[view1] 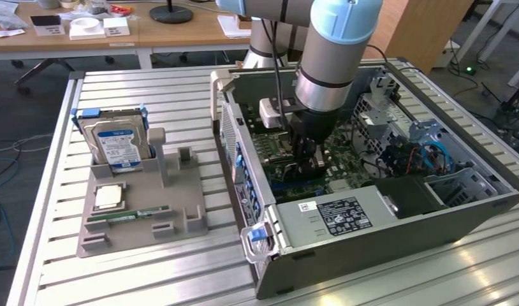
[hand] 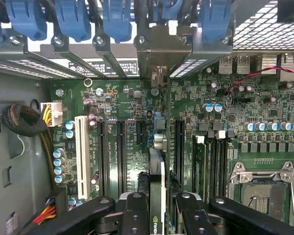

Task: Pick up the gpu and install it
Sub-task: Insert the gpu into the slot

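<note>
The main risk, as I judged it, lay in alignment: the gpu (hand: 156, 196), held edge-on over the motherboard (hand: 137, 112), had to meet one long slot among several dark ones lying close and parallel beside it, and a slight sideways offset or tilt could have set its edge connector on the slot wall or on the small capacitors near it. Its metal bracket end also faced the rear bracket openings under the blue clips (hand: 117, 19), where it might have caught on the frame. The arm reached steeply down into the open computer case (view1: 396, 236), wrist near vertical, well apart from the hard drive (view1: 116, 143) standing in the grey holder on the surface. The pincer (hand: 157, 208) was pinching the gpu between its black fingers (hand: 136, 215), the card thin and upright above the motherboard.
</note>
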